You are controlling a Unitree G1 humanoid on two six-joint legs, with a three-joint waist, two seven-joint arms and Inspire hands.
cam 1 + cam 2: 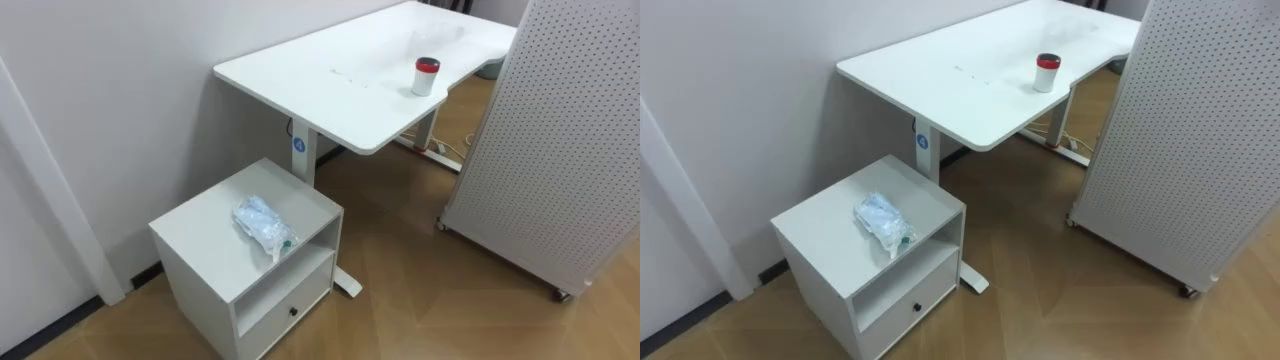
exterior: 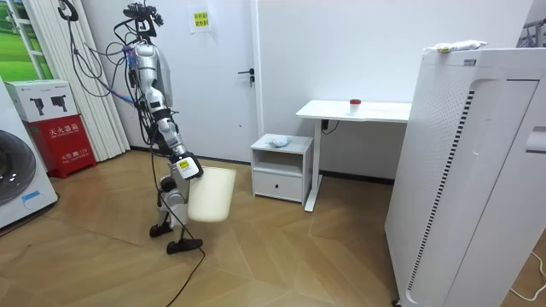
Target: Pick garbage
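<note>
Currently my right hand [image 2: 186, 167], as I read it from the body, hangs low at the middle left of the room view against the rim of a pale bin [image 2: 211, 196]; I cannot tell how its fingers are set there. Outward from it, toward the room view's right, stands the white cabinet [image 1: 200, 232], well apart from the robot with bare floor between. The garbage, a crumpled clear plastic bag [image 1: 265, 225], lies on the cabinet's top near its front edge, low and left of centre in the eye views. Its long axis runs from upper left to lower right of the frame. Since the right side is taken up with the bin, I judge the left arm better placed for the reach, once I walk closer. A red-lidded cup [image 1: 427, 76] stands on the desk [image 1: 320, 80] at upper right.
</note>
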